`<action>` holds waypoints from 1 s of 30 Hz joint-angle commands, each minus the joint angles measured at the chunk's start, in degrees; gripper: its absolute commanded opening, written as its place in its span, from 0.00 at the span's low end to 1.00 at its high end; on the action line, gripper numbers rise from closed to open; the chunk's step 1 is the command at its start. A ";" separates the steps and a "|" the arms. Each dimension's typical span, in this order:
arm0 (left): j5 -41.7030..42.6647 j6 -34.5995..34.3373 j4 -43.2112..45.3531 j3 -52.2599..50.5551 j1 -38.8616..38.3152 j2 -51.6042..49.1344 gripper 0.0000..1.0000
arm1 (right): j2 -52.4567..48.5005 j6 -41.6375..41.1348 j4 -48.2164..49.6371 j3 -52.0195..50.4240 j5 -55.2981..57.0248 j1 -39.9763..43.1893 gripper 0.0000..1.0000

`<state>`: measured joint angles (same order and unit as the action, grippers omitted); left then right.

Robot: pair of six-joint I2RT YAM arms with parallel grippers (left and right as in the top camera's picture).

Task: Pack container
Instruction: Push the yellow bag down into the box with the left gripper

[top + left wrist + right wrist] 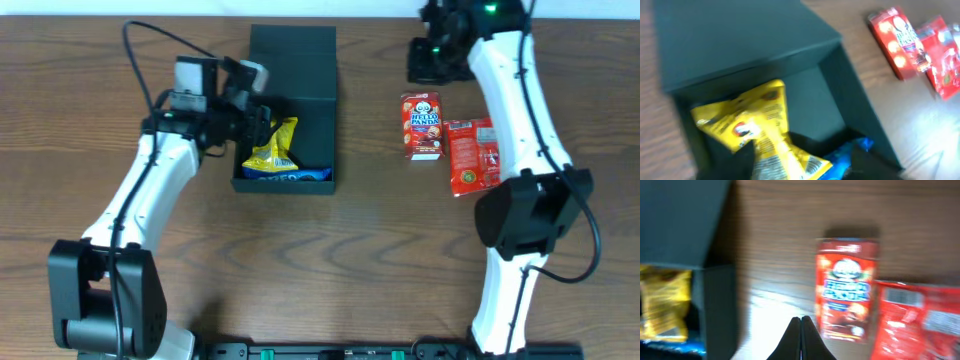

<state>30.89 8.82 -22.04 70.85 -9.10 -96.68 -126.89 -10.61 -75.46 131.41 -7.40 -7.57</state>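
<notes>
Overhead: the container (pixel 292 60) stands open, left of middle, with its lid flap laid to the far side. A yellow bag (pixel 278 150) and a blue packet (pixel 300 175) lie inside. The left gripper (pixel 258 122) is at the container's left wall. 1 carton (pixel 422 125) and 1 red packet (pixel 473 155) lie to the right.

Left wrist: I cannot tell if the jaws pinch the bag.

Right wrist: the right gripper (pixel 801 335) has its jaws pressed together, empty, near the carton.

The container seems stiff, light and not slippery. I would grasp it at a side wall.

Perhaps lab: twin robot arms (pixel 150 190), table (pixel 380 260).
</notes>
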 commanded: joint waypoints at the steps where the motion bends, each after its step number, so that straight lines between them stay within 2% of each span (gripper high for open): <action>1: -7.41 1.46 0.02 0.57 -3.67 -1.92 0.06 | -0.20 1.51 -0.46 0.13 2.64 2.80 0.02; 6: -20.61 1.42 0.92 0.57 -10.03 -6.67 0.06 | -0.20 2.05 -1.62 0.13 2.62 5.86 0.01; 10: -32.30 -5.31 0.85 0.57 -12.09 -9.51 0.06 | -0.20 3.91 -2.12 0.13 2.67 6.21 0.02; 16: -37.13 -6.23 -1.14 0.57 -11.91 -12.46 0.06 | -0.20 4.07 -1.25 0.13 2.67 6.23 0.02; 21: -39.78 -3.65 -3.41 0.57 -12.09 -15.47 0.06 | -0.20 4.04 -0.92 0.13 2.67 6.21 0.02; 23: -42.51 -3.65 -2.71 0.76 -12.15 -14.60 0.06 | -0.20 4.04 -0.79 0.13 2.67 6.21 0.02; 30: -42.84 -4.15 -2.08 3.56 -12.35 -8.39 0.06 | -0.20 4.11 -1.01 0.13 2.67 6.21 0.01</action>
<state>-9.47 4.54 -24.01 71.83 -21.71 -109.10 -126.89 -7.14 -76.27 131.41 -5.23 -1.30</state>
